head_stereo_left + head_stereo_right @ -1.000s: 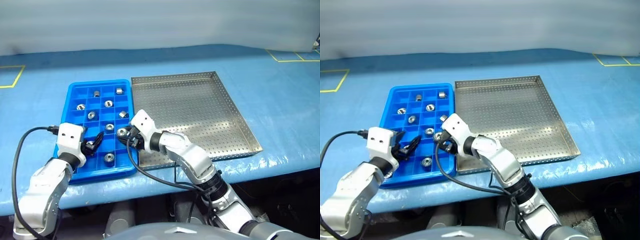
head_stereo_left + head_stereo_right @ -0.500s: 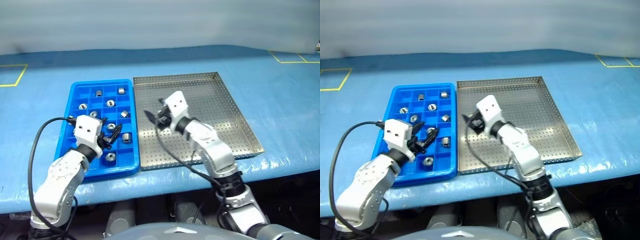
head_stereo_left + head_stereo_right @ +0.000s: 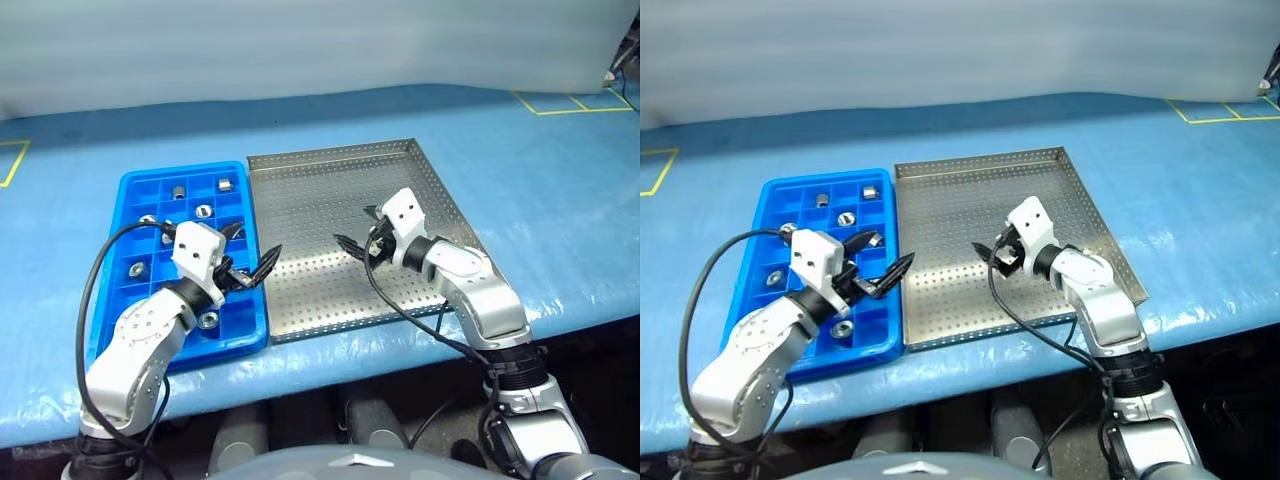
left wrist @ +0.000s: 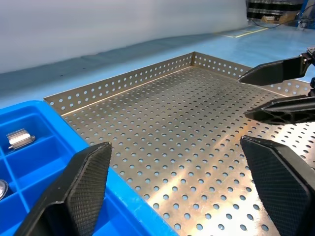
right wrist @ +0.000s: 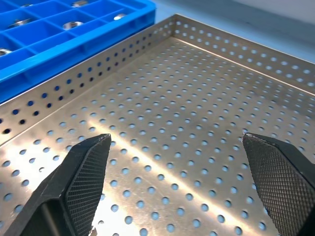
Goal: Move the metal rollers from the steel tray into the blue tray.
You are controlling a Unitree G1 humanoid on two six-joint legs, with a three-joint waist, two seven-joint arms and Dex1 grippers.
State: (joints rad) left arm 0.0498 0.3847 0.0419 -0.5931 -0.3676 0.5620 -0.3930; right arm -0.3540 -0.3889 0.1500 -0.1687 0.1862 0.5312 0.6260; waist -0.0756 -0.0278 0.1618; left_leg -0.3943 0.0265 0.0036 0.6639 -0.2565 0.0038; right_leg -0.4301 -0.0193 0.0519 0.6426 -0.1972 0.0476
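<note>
Several metal rollers [image 3: 203, 211] lie in compartments of the blue tray [image 3: 130, 192], which sits to the left of the steel tray [image 3: 330, 160]. The steel tray's perforated floor is bare where it shows. My left gripper [image 3: 255, 245] hovers over the blue tray's right rim, pointing at the steel tray, open and holding nothing. My right gripper [image 3: 352, 228] is over the middle of the steel tray, pointing left, open and holding nothing. In the left wrist view my own fingers [image 4: 74, 191] frame the steel floor [image 4: 172, 128], and the right gripper's fingertips [image 4: 275, 71] face them.
Both trays rest on a table covered in blue cloth [image 3: 560, 190], close to its front edge. Yellow tape marks [image 3: 560, 105] lie at the far right and far left. Black cables hang from both wrists.
My right gripper left the blue tray's near corner, swung right over the steel tray and opened wide. My left gripper shifted right to the blue tray's right rim and opened wider. The camera also shifted.
</note>
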